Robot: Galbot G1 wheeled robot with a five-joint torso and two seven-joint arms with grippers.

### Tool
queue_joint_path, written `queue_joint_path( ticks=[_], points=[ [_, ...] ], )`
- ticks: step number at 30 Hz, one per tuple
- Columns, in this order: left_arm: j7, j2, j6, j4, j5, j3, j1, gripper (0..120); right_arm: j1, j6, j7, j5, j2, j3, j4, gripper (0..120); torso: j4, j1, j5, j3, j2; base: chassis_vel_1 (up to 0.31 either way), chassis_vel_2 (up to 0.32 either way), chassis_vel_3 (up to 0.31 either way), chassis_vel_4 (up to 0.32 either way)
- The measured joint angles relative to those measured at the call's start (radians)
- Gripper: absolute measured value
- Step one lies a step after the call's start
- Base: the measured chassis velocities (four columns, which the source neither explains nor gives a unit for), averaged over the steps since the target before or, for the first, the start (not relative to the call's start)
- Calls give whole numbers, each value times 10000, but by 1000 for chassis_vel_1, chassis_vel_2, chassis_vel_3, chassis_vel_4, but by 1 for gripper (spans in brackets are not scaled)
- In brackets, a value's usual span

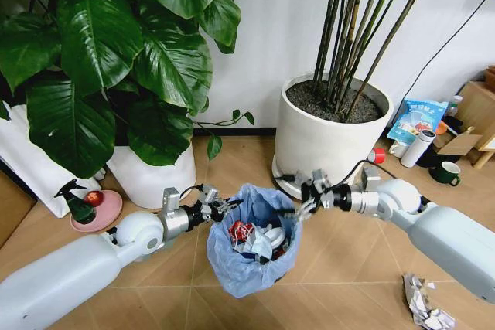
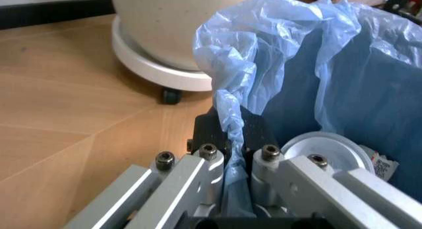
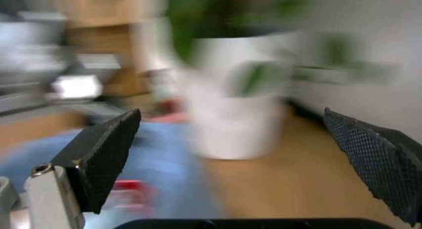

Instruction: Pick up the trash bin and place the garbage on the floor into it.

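Note:
The trash bin (image 1: 249, 256), black with a crinkly light-blue bag, stands on the floor (image 1: 348, 268) between my arms. My left gripper (image 1: 217, 208) is shut on its bag; in the left wrist view its fingers (image 2: 204, 172) pinch the blue plastic (image 2: 290, 66). Inside lie garbage pieces: a crushed red can (image 1: 241, 231), white scraps and a white lid (image 2: 326, 149). My right gripper (image 1: 308, 197) hovers at the opposite rim, open, its pads (image 3: 105, 157) spread wide. More garbage (image 1: 424, 308), crumpled wrappers, lies on the floor at the lower right.
A large white plant pot (image 1: 329, 141) on a wheeled base stands just behind the bin, another pot (image 1: 151, 175) to the left. A spray bottle (image 1: 77, 202) sits on a pink dish. A thermos (image 1: 418, 148), snack bag (image 1: 418, 120) and green mug (image 1: 446, 173) crowd the right.

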Motion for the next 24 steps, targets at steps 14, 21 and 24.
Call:
queue_joint_path(
  ticks=[14, 21, 24],
  points=[
    [326, 479, -114, -143, 44, -977, 447, 0, -5573, -218, 6700, 15, -715, 3416, -279, 100, -3, -1, 1, -1, 0, 0, 0, 0, 0],
    [408, 425, -197, -192, 190, -1138, 695, 0, -8248, -540, 7299, -981, 310, 5268, -804, 100, 3, -1, 6, -1, 0, 0, 0, 0, 0],
    [404, 349, -206, -187, 221, -1205, 738, 0, -9269, -500, 7263, -1729, 889, 5903, -1109, 100, -2, -1, 6, -1, 0, 0, 0, 0, 0]
  ],
)
